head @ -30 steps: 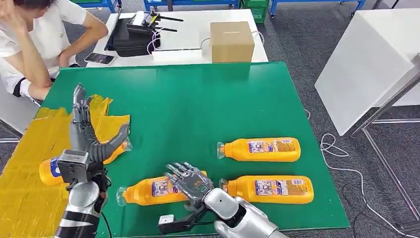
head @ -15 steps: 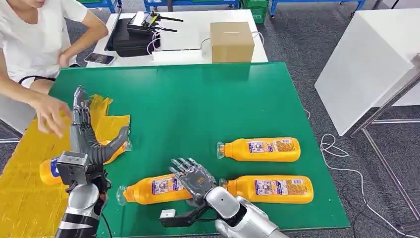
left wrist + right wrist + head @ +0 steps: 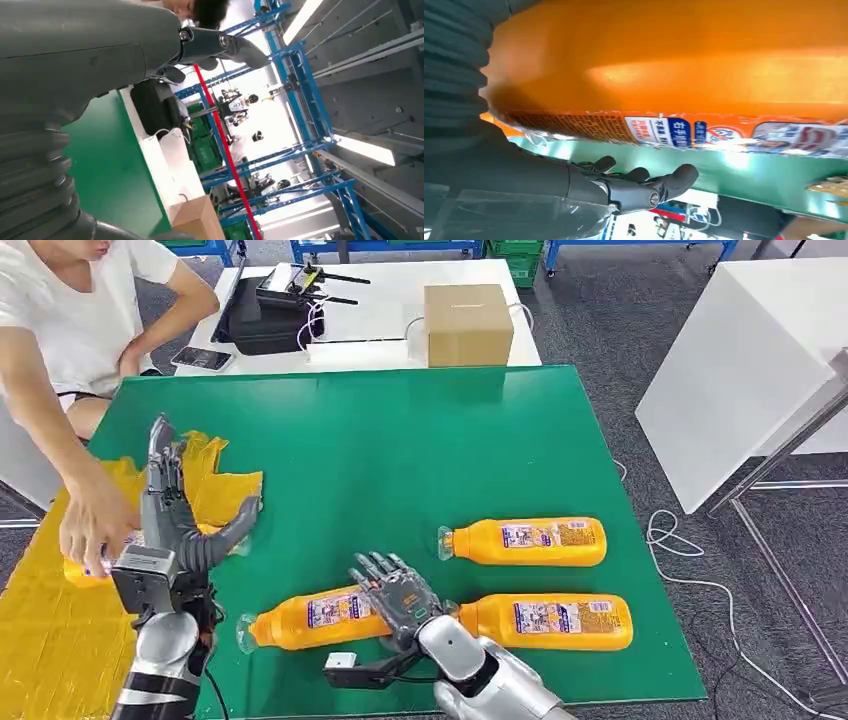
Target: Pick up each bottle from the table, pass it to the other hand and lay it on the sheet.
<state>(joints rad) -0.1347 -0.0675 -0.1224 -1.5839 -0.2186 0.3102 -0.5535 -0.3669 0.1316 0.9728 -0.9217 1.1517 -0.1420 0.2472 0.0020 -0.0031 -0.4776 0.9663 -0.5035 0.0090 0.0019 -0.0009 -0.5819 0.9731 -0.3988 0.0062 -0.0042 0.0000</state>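
Head view: person's hand [image 3: 92,523] covers a bottle [image 3: 82,571] on the yellow sheet [image 3: 50,640] beside the spread, empty left hand [image 3: 170,505]; right hand [image 3: 398,592], fingers apart, rests over the near bottle [image 3: 310,616].

we saw a green table [image 3: 400,440] in the head view, and beyond its far edge a white table [image 3: 380,330] that carried a cardboard box [image 3: 468,323], a black case [image 3: 262,320] with cables on top, and a phone [image 3: 201,358] near its left end. a person [image 3: 70,330] in a white shirt sat at the far left corner, 1 arm reaching down toward the near left of the green table. to the right stood a white panel [image 3: 745,370], tilted, and a white cable [image 3: 670,540] lay looped on the grey floor [image 3: 600,310]. blue racking [image 3: 300,90] showed in the left wrist view.
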